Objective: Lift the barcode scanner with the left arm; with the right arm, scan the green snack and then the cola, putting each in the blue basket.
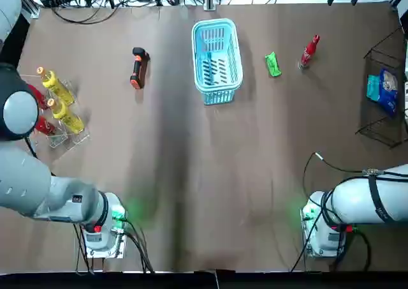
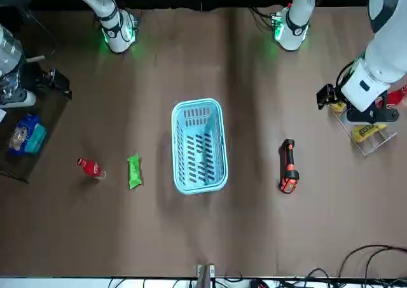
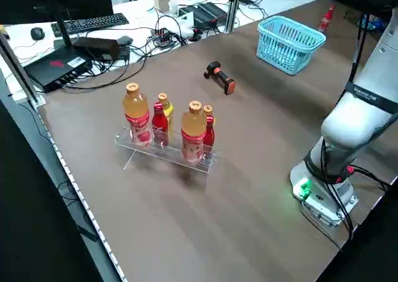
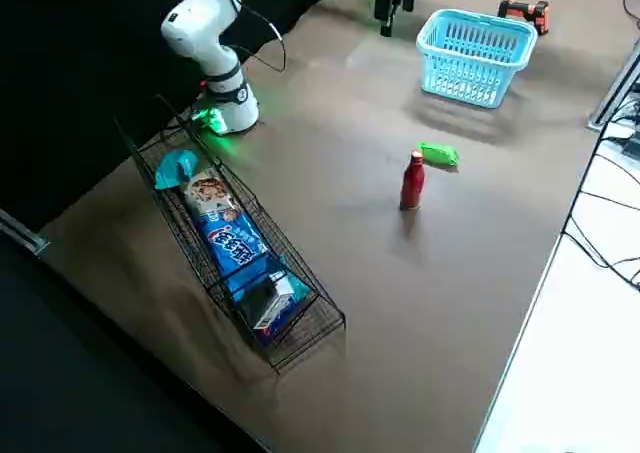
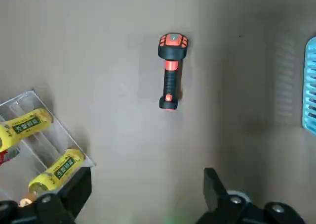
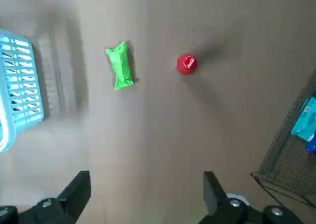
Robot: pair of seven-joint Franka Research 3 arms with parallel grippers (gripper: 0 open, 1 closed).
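While left gripper [image 5: 148,184] and right gripper [image 6: 147,184] gape empty, barcode scanner [image 1: 137,67] lies lengthwise near-to-far.

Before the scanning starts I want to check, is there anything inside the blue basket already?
Nothing: the blue basket shows only its bare slotted floor. The green snack and cola are on the table beside it. Nothing covers its inside from overhead.
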